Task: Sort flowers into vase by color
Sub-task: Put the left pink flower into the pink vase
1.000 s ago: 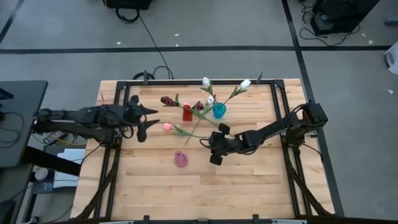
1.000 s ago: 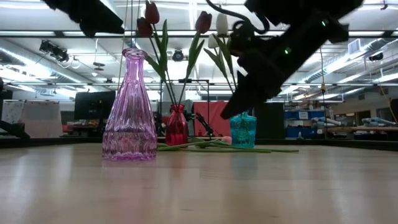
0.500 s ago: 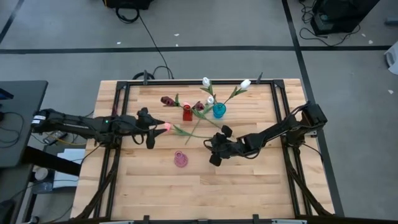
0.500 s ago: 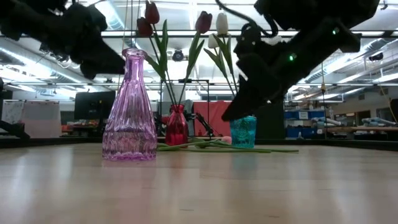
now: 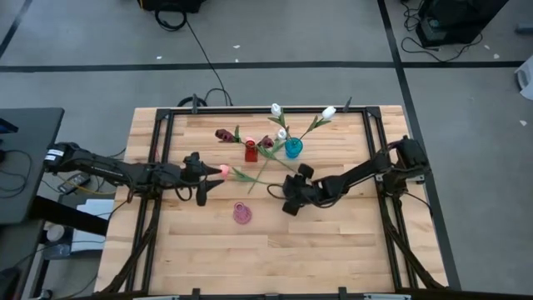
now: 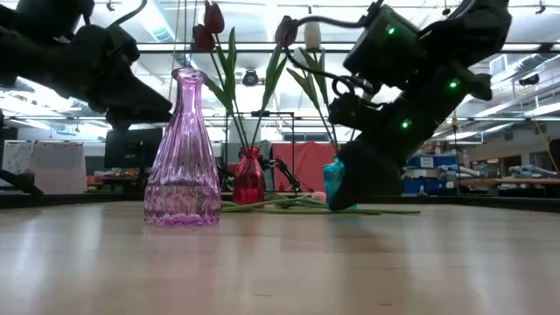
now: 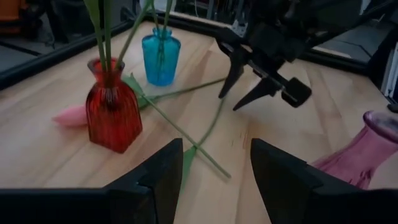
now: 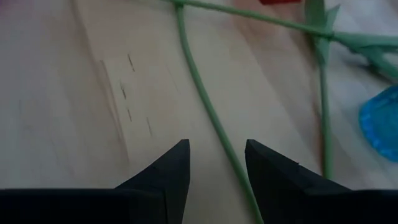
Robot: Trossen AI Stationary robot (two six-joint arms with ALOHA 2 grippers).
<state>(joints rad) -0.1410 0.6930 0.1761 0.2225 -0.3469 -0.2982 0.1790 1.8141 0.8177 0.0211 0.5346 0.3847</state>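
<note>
The ribbed glass vases differ in shape: a squat red vase [image 7: 111, 118], a small blue vase [image 7: 161, 59] and a tall, flared pink vase [image 6: 183, 153]; all stand on the pale plank table [image 5: 333, 242], with grey floor around it. Loose tulips [image 5: 250, 176] lie flat between the vases, thin green stems crossing, one pink bud [image 5: 223, 169] pointing towards the left gripper [image 5: 202, 177], whose jaws gape empty. The right gripper [image 8: 214, 168] hovers low, fingers parted astride one stem.

We find no legible text, label, brand, number or sign in any view, neither on the tabletop [image 5: 333, 242] and the vases nor in the workshop beyond it.
</note>
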